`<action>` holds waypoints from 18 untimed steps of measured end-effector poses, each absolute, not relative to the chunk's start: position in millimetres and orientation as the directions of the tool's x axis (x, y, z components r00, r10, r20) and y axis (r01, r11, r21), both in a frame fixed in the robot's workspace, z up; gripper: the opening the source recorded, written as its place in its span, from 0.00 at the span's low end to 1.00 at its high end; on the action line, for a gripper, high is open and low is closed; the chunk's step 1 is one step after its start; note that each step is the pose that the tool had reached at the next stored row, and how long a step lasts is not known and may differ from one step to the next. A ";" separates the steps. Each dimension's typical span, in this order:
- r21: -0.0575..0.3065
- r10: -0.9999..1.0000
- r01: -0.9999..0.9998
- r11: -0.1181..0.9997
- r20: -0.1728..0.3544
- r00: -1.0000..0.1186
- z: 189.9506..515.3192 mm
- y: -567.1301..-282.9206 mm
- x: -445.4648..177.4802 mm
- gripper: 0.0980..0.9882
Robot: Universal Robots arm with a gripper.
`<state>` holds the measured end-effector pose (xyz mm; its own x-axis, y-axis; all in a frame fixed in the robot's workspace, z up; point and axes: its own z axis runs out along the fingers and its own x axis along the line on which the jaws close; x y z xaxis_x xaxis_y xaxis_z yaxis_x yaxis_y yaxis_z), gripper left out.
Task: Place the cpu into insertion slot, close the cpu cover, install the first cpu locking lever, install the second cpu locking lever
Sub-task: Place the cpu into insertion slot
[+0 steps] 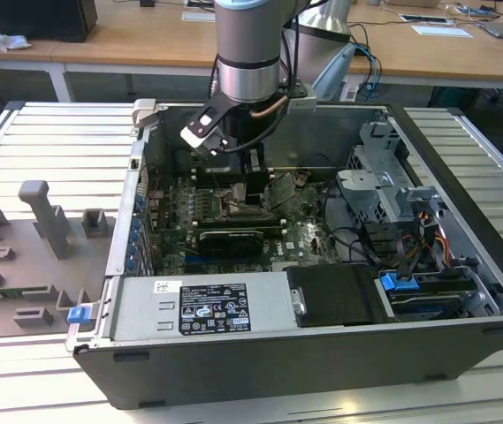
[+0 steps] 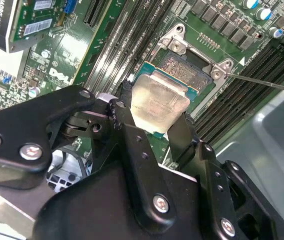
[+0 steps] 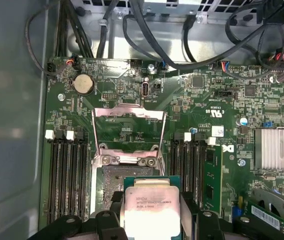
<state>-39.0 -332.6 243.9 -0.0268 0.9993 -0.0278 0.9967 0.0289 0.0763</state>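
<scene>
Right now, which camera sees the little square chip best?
The second wrist view: the cpu shows nearly whole, held in the gripper. The first wrist view cuts off part of it. In the exterior view it's too small to tell.

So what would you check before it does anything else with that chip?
1. Is the cpu clamped between the fingers of the gripper: ok.
2. Is the cpu cover swung open, off the insertion slot: ok.
3. Is the visible part of the insertion slot bare: ok.
4. Is the cpu squared up with the insertion slot: cannot tell.
5. Is the cpu touching the insertion slot: cannot tell.
</scene>
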 end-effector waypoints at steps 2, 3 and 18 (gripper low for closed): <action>0.076 0.999 0.997 0.029 -0.028 -0.027 242.6 -332.1 -39.2 0.49; 0.076 0.999 0.997 0.029 -0.028 -0.027 241.4 -331.7 -39.3 0.49; 0.076 0.999 0.997 0.029 -0.028 -0.027 229.3 -324.7 -45.5 0.49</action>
